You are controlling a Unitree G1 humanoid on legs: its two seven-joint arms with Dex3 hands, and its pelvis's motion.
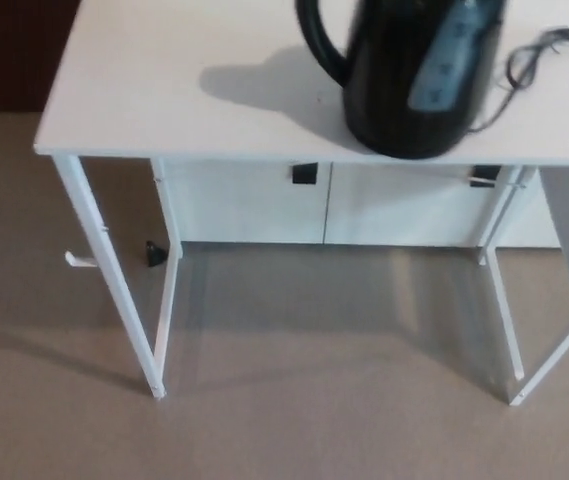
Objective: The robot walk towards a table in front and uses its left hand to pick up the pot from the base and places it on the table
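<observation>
Fingers: you have none to read here, since neither the left hand nor the right hand shows in the head view, so how they stand cannot be told.

The pot is what you should look at. It is a glossy black jug-shaped kettle with rounded sides, standing upright on the table near the front edge, toward the right of the top. Its upper part is cut off by the top of the frame. A thick curved handle loops out from its left side, and a pale blue window strip runs down its front, tilted and blurred. Where the pot meets the tabletop you cannot tell a separate base from the body; the bottom reads as one dark round shape. It throws a soft grey shadow to the left across the top.

A thin dark cord lies in loose loops on the table just right of the pot.

The tabletop is a smooth, matte white slab with square corners, carried on slim white metal legs. Behind the legs you see flat white panels with two small black tabs, one of them here. The floor is a plain beige, fine-grained surface.
</observation>
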